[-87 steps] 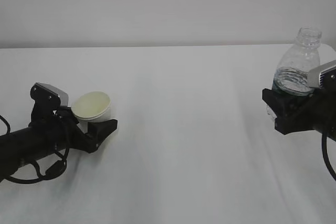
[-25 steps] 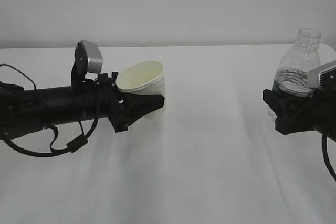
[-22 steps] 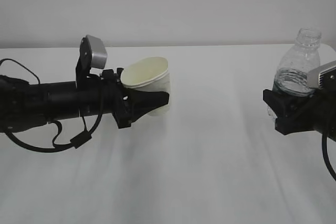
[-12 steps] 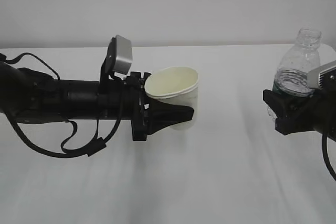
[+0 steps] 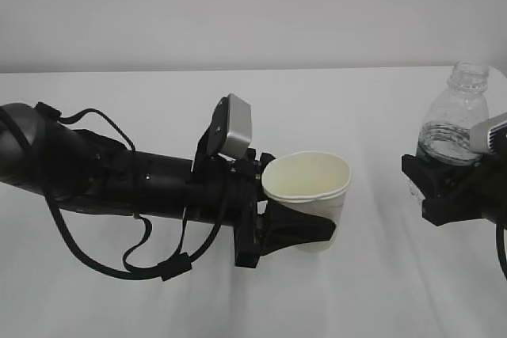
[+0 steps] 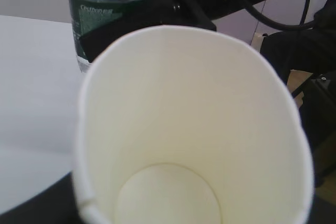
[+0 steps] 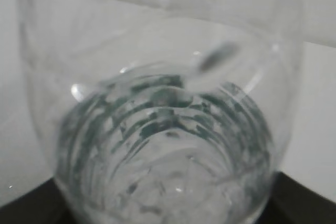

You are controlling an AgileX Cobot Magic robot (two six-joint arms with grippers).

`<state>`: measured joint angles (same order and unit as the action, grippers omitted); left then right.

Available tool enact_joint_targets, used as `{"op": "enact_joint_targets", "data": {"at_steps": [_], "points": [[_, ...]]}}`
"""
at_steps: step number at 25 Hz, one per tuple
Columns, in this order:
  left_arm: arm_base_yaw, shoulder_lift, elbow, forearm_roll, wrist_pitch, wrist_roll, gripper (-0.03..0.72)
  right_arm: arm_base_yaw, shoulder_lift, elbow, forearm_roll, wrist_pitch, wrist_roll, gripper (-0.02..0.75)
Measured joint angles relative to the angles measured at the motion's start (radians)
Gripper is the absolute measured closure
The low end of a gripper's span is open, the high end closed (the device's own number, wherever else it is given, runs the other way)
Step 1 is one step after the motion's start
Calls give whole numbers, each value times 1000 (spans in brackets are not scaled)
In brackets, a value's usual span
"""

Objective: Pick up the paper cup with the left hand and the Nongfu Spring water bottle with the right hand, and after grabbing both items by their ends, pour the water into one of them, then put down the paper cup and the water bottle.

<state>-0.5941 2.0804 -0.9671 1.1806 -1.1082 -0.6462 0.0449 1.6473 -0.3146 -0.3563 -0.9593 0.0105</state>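
Because the pour needs an open mouth facing up, your left end effector clamps the paper cup low, upright above the worktop, while your right end effector grips the upright, capless water bottle, apart at the right.

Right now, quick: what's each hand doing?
Left hand: closed around the paper cup, held upright off the table.
Right hand: closed around the water bottle, upright.
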Motion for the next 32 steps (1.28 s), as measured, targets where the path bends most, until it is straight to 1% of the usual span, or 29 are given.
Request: {"op": "enact_joint_targets", "data": {"at_steps": [5, 9, 16, 20, 26, 32], "points": [[-2, 2, 0, 0, 0, 0, 247, 0, -62, 3, 0, 10, 0, 265], [-5, 4, 0, 0, 0, 0, 247, 0, -117, 4, 0, 77, 0, 265], [-49, 4, 0, 0, 5, 0, 247, 0, -233, 6, 0, 188, 0, 265], [-64, 4, 0, -4, 38, 0, 247, 0, -293, 11, -9, 247, 0, 265], [-79, 5, 0, -61, 46, 24, 247, 0, -365, 11, -14, 318, 0, 265], [-81, 7, 0, -68, 44, 32, 247, 0, -432, 15, -15, 389, 2, 266]]}}
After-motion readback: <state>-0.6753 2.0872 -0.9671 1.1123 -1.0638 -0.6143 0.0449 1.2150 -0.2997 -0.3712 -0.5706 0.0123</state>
